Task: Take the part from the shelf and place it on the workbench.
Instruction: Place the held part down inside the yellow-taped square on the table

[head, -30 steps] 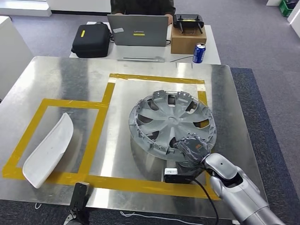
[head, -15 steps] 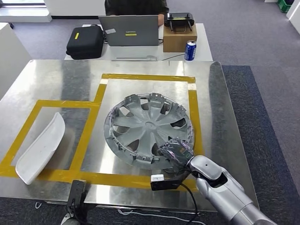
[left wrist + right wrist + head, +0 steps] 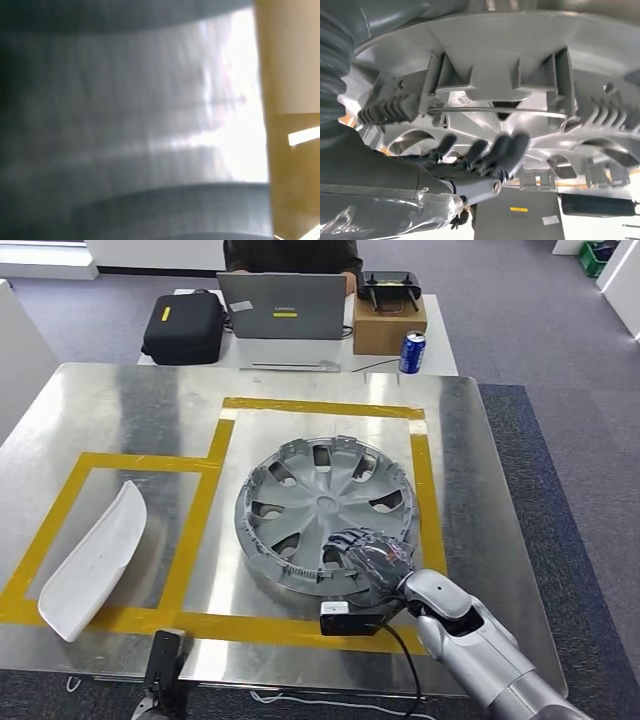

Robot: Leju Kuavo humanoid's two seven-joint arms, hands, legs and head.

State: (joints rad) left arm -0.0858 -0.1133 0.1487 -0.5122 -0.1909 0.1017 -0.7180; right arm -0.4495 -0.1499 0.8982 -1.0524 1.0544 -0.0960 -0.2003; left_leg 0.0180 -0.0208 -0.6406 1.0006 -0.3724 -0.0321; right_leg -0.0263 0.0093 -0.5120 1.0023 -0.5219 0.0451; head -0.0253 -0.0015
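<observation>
Grey hubcap (image 3: 324, 510) lying centre frame on the steel workbench (image 3: 483, 520) inside the yellow tape (image 3: 423, 490), right hand (image 3: 377, 558) at its near rim (fingers (image 3: 497, 147) extended over it), white panel (image 3: 94, 560) lower left, left hand's state cannot be told.

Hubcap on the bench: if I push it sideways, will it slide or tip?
Probably slide: the hubcap lies flat on the smooth metal workbench. Likely light and somewhat flexible, being thin spoked plastic. The rim clips look snappable, so the right robot hand should push gently.
</observation>
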